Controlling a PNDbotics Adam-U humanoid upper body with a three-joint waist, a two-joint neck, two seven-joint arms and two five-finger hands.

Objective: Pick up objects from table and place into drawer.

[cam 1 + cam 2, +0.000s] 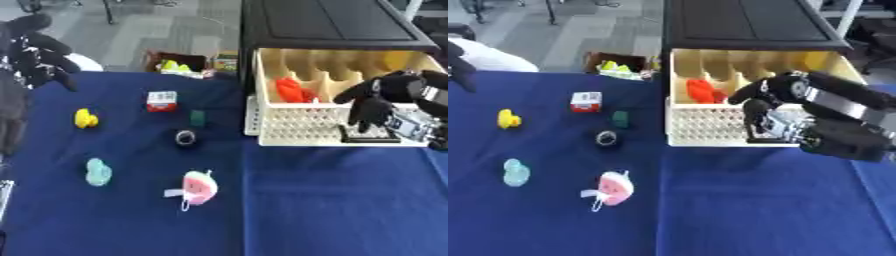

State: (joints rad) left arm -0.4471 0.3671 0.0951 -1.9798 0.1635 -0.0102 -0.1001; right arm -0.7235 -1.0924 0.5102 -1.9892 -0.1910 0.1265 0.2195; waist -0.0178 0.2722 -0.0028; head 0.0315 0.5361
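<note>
A cream drawer (302, 127) with a perforated front stands pulled out of a black cabinet (324, 22); something orange-red (293, 90) lies in one of its compartments. My right hand (765, 97) hangs over the drawer's front right part, fingers drooping downward with nothing visible in them. On the blue table lie a yellow duck (85, 119), a small red and white box (162, 100), a green piece (198, 118), a black ring-shaped thing (185, 137), a teal toy (98, 171) and a pink and white toy (199, 187). My left hand (39, 55) is raised at the upper left, fingers spread.
Behind the table, left of the cabinet, a dark box (179, 62) holds yellow-green items. The blue cloth (332, 205) stretches bare in front of the drawer and to the lower right. Grey floor lies beyond the table's far edge.
</note>
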